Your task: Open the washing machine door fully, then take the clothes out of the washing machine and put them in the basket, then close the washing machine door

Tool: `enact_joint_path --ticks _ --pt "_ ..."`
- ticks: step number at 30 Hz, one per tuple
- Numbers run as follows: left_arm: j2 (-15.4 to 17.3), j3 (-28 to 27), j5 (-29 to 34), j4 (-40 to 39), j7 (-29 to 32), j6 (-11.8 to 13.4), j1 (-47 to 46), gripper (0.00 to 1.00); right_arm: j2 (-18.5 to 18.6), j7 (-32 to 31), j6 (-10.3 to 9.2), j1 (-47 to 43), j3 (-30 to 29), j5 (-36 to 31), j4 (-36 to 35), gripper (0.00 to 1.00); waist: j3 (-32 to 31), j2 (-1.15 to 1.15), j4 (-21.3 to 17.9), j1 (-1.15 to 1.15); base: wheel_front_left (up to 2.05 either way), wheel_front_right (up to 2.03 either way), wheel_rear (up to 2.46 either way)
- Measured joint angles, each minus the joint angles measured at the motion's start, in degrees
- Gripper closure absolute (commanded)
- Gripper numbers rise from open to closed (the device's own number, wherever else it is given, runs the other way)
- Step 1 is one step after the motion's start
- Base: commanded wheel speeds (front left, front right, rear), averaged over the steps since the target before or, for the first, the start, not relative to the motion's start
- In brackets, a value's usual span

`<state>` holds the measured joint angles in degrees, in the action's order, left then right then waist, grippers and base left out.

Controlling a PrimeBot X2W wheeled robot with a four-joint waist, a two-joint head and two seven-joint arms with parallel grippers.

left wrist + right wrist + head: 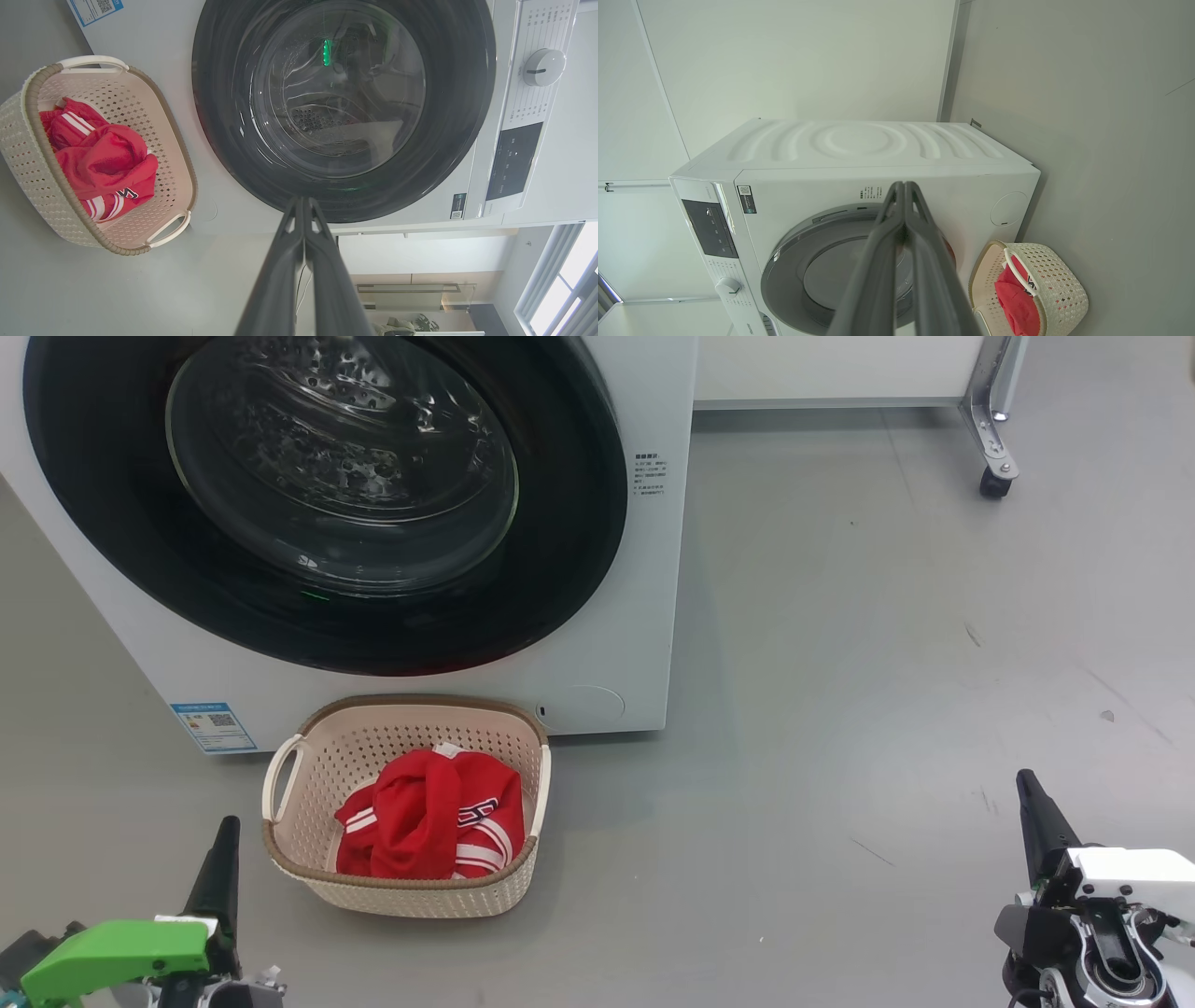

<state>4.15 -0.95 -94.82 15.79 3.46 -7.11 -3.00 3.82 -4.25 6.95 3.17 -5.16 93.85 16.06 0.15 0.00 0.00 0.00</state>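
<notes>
Left gripper (302, 199), closed, faces the washing machine door (345, 107) and dial (543, 67); right gripper (903, 184), closed, faces a ribbed side panel (859, 142).

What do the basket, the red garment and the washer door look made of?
The basket: matte cream plastic, probably, from its moulded holes. The clothes: soft fabric, likely jersey knit; it lies in limp folds. The washing machine door: glossy black rim, perhaps plastic, around a clear bowl with glass-like reflections.
</notes>
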Motion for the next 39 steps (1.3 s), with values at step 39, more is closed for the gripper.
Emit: enact_joint_path --ticks 39 --pt "-0.01 -0.2 0.0 0.18 0.02 0.0 -0.04 1.0 -0.02 -0.03 0.01 0.11 -0.13 0.0 0.05 1.0 -0.01 0.0 0.0 0.0 0.0 0.0 0.0"
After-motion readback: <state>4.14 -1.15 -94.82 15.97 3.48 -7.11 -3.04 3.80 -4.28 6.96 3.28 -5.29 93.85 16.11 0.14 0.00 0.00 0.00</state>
